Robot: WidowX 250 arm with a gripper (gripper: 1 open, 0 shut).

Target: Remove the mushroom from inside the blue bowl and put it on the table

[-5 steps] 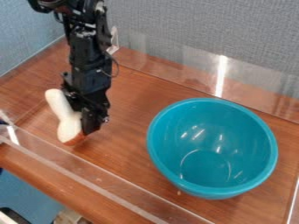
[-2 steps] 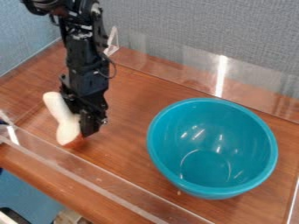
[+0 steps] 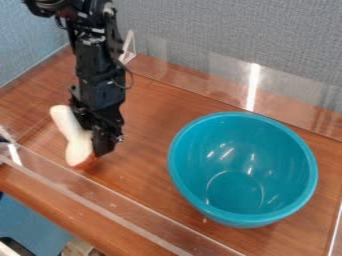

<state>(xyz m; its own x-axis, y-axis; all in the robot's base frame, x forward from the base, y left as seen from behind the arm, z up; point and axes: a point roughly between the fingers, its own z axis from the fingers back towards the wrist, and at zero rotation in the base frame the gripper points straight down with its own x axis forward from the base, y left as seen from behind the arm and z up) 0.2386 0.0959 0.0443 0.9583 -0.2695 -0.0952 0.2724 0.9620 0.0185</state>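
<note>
The mushroom (image 3: 71, 135) lay low over the table (image 3: 160, 110), well left of the blue bowl (image 3: 243, 167), its thick cream-white stem tilted; the cap could not be made out. The bowl, large, deep and glossy teal, stood upright near the table's right front with nothing inside. The table was reddish-brown polished wood.

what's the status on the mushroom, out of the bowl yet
Gripper down at the table, jaws shut on the mushroom. Mushroom out, left of the blue bowl. Bowl empty. Nothing in the way.
</note>
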